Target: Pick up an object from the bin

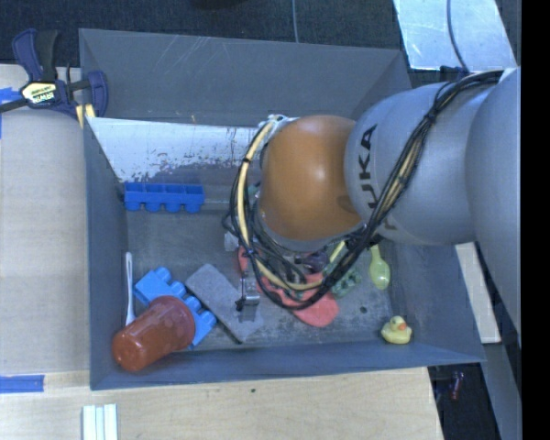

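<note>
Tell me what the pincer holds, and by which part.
Cannot tell: the pincer hangs by a flat grey slab and a flat red piece.

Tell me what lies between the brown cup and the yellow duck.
In the camera view: a blue block beside the cup, then a grey slab, then a pink flat piece; bare floor before the duck.

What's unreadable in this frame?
The end effector: camera view, the cables and orange cover hide most of it; whether it holds anything cannot be told.
The red flat thing: largely under the cables; shape unclear.
The yellow-green thing: partly behind the arm; kind unclear.
The blue toy brick: partly behind the brown cup.
</note>
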Motion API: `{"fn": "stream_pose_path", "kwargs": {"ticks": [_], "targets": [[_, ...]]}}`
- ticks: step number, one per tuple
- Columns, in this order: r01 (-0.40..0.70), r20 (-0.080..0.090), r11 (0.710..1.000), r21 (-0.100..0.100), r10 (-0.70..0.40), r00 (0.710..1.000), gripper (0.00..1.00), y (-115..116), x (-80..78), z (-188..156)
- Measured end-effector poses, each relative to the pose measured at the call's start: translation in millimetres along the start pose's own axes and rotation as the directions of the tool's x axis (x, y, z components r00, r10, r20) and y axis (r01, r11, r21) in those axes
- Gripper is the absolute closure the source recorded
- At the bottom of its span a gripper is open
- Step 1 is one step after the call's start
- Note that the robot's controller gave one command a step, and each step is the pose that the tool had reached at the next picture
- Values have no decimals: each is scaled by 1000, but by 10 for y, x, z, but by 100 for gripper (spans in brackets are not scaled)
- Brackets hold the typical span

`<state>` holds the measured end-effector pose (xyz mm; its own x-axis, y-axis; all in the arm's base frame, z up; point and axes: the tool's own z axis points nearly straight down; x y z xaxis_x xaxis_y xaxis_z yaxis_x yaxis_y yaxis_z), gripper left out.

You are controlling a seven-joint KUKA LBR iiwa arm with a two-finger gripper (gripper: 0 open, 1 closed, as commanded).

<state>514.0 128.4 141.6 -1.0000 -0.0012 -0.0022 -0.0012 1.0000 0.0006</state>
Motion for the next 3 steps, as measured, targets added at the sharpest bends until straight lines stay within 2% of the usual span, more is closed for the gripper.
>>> {"fn": "stream_pose_path", "kwargs": {"ticks": [1, 2, 3], "targets": [[47, -1, 999, 0, -47, 999, 0, -417, -18, 197], [-88, 4, 996, -2, 88, 996, 0, -529, -114, 230], [-46, 4, 999, -1, 46, 999, 0, -1079, -372, 350]]}}
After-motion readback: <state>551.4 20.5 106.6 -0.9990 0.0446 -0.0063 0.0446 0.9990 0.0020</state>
